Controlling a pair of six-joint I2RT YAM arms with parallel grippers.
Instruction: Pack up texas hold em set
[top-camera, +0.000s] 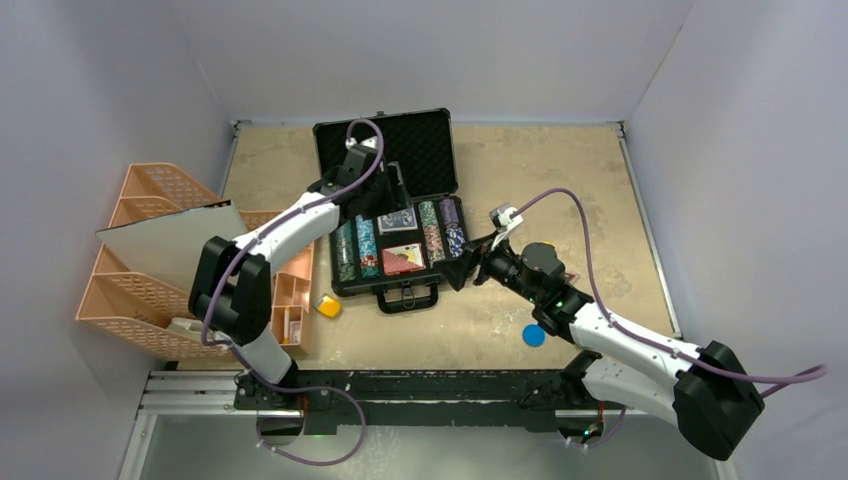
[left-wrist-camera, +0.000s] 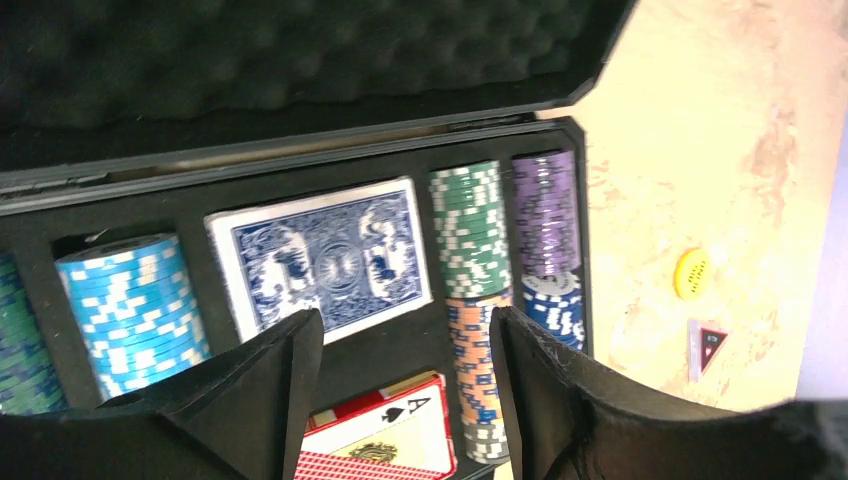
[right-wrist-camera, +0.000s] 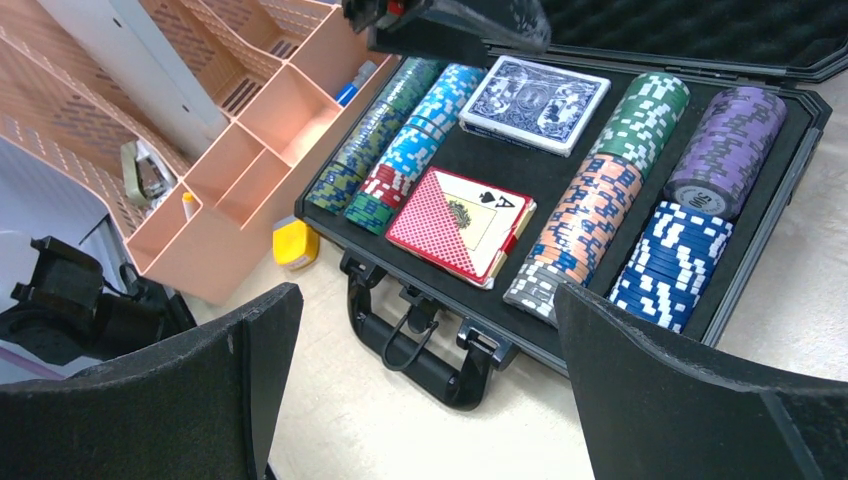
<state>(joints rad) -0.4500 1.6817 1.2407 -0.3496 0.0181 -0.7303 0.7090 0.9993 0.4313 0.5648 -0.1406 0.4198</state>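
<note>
the black briefcase (top-camera: 425, 150) lies open mid-table, its lid propped back so both arms can reach the foam tray. inside, chip stacks (right-wrist-camera: 590, 215) lie on their sides in rows flanking the centre, where the blue deck (left-wrist-camera: 325, 255) sits behind the red deck (right-wrist-camera: 460, 222). the left gripper (left-wrist-camera: 400, 335) hangs just over the blue deck, fingers parted and holding nothing. the right gripper (right-wrist-camera: 428, 300) waits by the case's right front corner, spread wide and empty. a yellow button (left-wrist-camera: 692, 272) and a blue disc (top-camera: 533, 335) lie on the table outside the case, likely next to go in.
</note>
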